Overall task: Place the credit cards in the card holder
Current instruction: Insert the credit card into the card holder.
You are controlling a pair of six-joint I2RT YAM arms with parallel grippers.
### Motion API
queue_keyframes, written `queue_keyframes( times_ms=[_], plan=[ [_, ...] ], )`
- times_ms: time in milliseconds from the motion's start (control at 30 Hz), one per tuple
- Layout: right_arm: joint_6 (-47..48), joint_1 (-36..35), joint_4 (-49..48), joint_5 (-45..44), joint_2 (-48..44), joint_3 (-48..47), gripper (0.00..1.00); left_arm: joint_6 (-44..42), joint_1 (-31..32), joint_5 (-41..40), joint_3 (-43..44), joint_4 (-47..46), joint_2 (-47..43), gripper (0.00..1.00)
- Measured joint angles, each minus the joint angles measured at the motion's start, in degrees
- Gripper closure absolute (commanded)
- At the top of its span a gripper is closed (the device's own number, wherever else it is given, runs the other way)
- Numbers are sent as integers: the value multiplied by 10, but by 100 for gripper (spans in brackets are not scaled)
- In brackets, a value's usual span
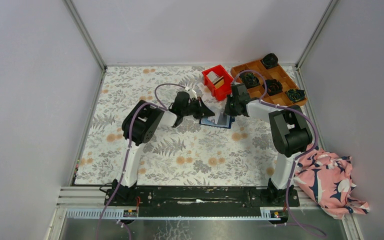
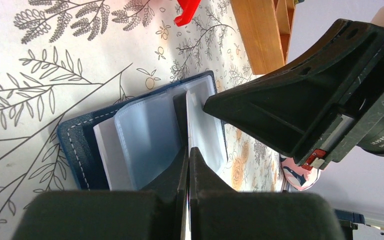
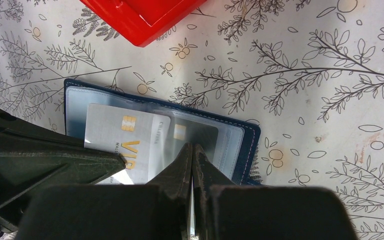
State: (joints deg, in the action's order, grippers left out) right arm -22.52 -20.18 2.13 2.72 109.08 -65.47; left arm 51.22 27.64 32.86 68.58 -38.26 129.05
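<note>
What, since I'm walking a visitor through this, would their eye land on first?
The left hand and right hand, both shut, meet over the open navy card holder at mid-table. A pale chip card lies among its clear pockets. Toward the back, a red bin sits beside a wooden tray.

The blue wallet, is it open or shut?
Open. The card holder lies spread flat, its clear inner pockets facing up, with a pale card showing on them.
</note>
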Motion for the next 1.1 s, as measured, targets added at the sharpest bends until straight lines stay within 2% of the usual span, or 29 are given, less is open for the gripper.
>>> queue_keyframes(
  times_ms=[333,1100],
  plan=[
    [0,0,-9,4,4,-1,100,9,-4,27,-12,-76,21,100],
    [0,0,-12,9,9,-6,100,20,-26,69,-25,-158,44,100]
  ],
)
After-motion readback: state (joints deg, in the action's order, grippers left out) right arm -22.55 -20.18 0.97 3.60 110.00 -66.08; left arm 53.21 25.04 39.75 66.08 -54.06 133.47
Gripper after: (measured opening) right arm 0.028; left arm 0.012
